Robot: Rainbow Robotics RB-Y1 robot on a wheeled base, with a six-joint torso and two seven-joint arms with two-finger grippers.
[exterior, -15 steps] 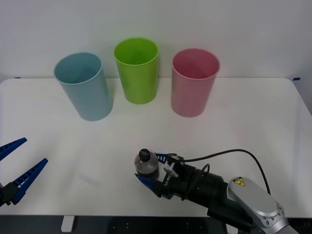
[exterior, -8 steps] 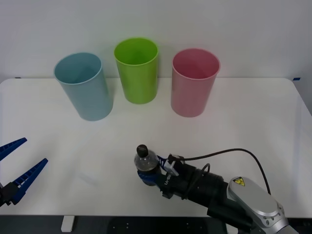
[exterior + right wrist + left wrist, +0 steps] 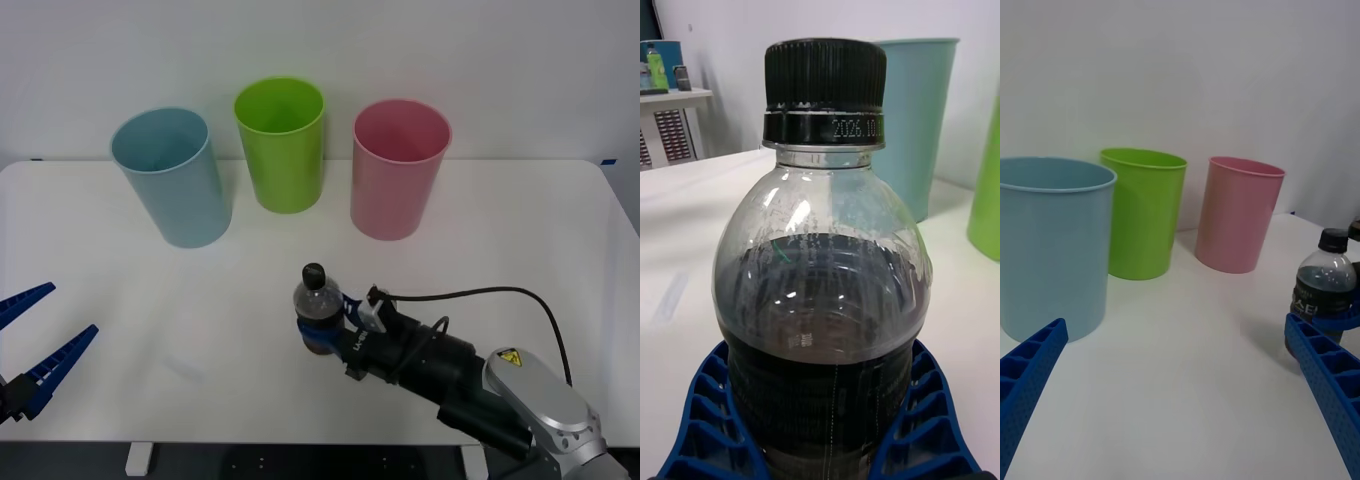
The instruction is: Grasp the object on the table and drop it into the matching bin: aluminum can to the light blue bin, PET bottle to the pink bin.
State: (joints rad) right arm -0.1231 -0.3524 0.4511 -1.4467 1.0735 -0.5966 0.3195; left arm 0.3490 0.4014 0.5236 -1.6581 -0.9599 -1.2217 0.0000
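Observation:
The PET bottle [image 3: 318,308], small and clear with a black cap and dark lower body, stands upright in my right gripper [image 3: 326,328], which is shut on its lower half above the white table [image 3: 520,250] near the front middle. In the right wrist view the bottle [image 3: 824,292] sits between the blue fingers [image 3: 704,420]. The pink bin [image 3: 397,168] stands at the back, right of centre, and the light blue bin [image 3: 175,177] at the back left. My left gripper [image 3: 35,345] waits open at the front left edge. The left wrist view shows the bottle [image 3: 1322,289], the pink bin [image 3: 1238,214] and the light blue bin [image 3: 1051,244].
A lime green bin [image 3: 282,143] stands between the light blue and pink bins. A black cable [image 3: 480,296] arcs over my right arm. Bare white table lies between the bottle and the row of bins.
My right gripper has closed on the bottle and carried it up and a little to the right, toward the bins. The left arm has not moved.

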